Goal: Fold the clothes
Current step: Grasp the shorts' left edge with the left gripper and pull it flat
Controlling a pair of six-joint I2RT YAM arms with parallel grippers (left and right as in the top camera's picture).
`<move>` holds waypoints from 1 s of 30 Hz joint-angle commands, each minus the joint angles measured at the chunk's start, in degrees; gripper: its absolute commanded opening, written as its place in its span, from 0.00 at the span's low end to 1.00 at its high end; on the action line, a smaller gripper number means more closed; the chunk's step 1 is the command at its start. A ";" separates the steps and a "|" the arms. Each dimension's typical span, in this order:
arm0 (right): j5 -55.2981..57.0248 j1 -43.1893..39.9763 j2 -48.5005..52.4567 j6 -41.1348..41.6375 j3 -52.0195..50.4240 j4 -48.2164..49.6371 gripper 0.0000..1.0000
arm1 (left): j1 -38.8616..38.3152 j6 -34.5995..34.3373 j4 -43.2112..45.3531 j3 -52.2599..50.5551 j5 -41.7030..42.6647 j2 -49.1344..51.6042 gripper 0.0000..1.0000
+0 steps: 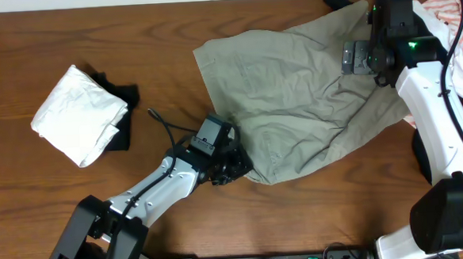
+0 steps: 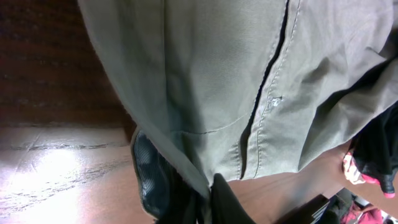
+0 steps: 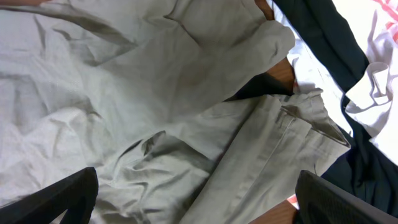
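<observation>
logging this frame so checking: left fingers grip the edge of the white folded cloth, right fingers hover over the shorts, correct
Not quite: the left fingers grip the edge of the shorts, not the white folded cloth, which lies untouched farther left, as the overhead view shows. The right fingers do hover over the shorts.

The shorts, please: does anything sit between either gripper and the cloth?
Nothing visible does. The left gripper has an edge of the shorts between its fingers, and the right gripper hangs open directly above the fabric.
</observation>
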 commanded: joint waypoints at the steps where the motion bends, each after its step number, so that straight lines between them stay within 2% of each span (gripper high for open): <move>1: 0.00 -0.85 0.15 0.79 0.35 -0.46 0.99 | -0.13 0.50 -0.59 1.05 -0.04 0.44 0.06; 9: 0.00 -0.87 -0.02 0.79 0.35 -1.18 0.99 | 2.73 2.67 -0.59 1.07 -0.70 -0.52 0.06; 18: -0.07 -1.20 -1.44 0.83 0.35 -3.08 0.99 | 18.53 14.93 -7.30 1.07 -2.12 -9.66 0.06; 21: -0.57 -1.20 -1.44 0.98 0.35 -5.57 0.99 | 22.80 17.05 -9.25 1.07 -3.87 -11.15 0.06; 30: -1.01 -2.99 -1.44 2.93 0.33 -9.38 0.99 | 29.88 22.03 -11.39 1.07 -5.73 -11.34 0.06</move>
